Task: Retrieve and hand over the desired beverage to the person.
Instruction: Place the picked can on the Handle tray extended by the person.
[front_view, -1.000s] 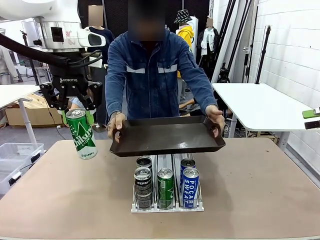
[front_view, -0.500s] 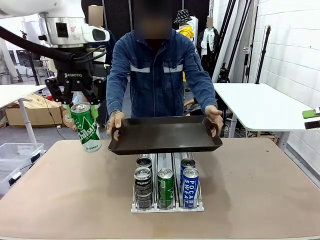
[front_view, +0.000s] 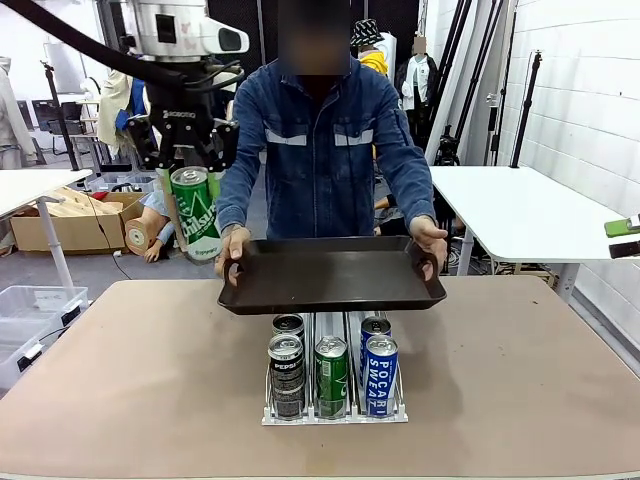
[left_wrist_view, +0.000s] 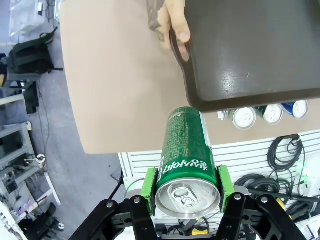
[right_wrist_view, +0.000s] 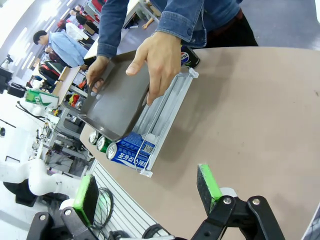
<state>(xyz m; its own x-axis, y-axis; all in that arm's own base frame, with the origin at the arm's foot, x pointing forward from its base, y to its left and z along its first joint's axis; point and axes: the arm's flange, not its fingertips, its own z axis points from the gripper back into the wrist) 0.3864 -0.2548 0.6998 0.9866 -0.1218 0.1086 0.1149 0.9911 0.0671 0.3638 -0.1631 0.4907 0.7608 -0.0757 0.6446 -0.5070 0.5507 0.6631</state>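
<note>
Upper left of the front view, the left gripper (front_view: 191, 190) clamps the top of the green can (front_view: 197, 222), with a pad on each side. Over the last second it has climbed and swung toward the middle. The can now hangs just off the left edge of the tray (front_view: 330, 272) that the person (front_view: 320, 150) holds out above the rack of cans (front_view: 333, 375). Delivery looks close: a short move right, then down onto the tray. The right gripper (right_wrist_view: 147, 192) stands wide and empty.
</note>
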